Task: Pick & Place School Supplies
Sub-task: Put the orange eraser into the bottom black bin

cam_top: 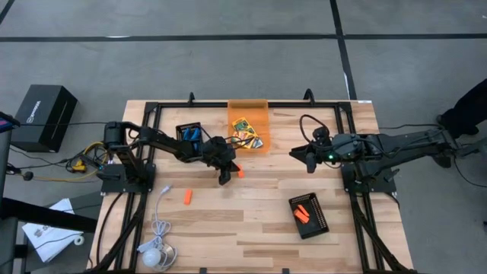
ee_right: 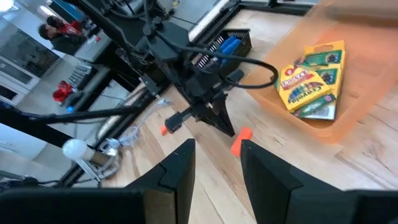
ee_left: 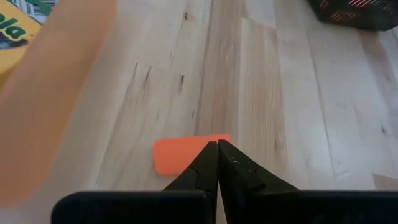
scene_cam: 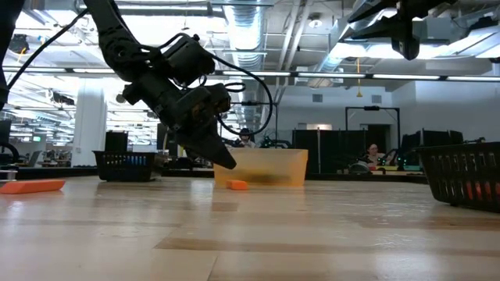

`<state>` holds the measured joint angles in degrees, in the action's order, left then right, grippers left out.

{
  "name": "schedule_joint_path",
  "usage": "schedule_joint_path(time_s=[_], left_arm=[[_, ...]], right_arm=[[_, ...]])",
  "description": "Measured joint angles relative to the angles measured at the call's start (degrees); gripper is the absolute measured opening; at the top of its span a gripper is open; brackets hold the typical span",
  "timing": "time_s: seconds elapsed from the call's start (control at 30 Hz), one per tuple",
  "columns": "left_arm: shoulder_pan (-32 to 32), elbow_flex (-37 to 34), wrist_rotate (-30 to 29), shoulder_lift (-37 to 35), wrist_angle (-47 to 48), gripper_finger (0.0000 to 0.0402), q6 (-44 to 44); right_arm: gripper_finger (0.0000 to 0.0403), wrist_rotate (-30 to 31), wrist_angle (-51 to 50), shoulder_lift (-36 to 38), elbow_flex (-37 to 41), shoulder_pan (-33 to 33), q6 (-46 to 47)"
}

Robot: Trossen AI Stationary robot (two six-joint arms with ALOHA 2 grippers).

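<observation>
My left gripper (cam_top: 224, 180) is shut. It hovers just above the table with its tips (ee_left: 217, 146) beside a short orange piece (ee_left: 177, 154) lying flat on the wood (cam_top: 239, 173); the low view shows a gap between the tips (scene_cam: 226, 161) and the piece (scene_cam: 237, 185). A second orange piece (cam_top: 187, 197) lies nearer the table's left. Yellow-and-green crayon boxes (ee_right: 311, 81) lie in the orange bin (cam_top: 249, 110). Blue-handled items (cam_top: 190, 137) sit in a black tray. My right gripper (ee_right: 216, 146) is open and raised right of the bin (cam_top: 303, 156).
A black tray (cam_top: 310, 215) holding orange pieces sits toward the near right. A white cable with a round puck (cam_top: 156, 251) lies at the near left corner. Bare wood shows between the two arms and along the near edge. People show in the room behind.
</observation>
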<state>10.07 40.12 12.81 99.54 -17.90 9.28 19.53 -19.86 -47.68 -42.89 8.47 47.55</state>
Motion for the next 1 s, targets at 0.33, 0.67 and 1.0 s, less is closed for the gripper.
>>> schedule_joint_path(time_s=[0.33,0.67,1.0], left_arm=[[-0.4,0.2,-1.1,2.6,0.4,0.0001,0.3],[-0.4,0.2,-1.2,3.2,0.1,0.0001,1.7],[-2.0,0.2,-0.4,5.7,0.1,0.0001,4.3]], right_arm=[[0.0120,-0.1,2.5,-1.5,0.0,0.0,-0.1],[0.0120,-0.2,2.6,-1.9,0.0,0.0,0.0],[0.0120,-0.2,2.6,-1.9,0.0,0.0,0.0]])
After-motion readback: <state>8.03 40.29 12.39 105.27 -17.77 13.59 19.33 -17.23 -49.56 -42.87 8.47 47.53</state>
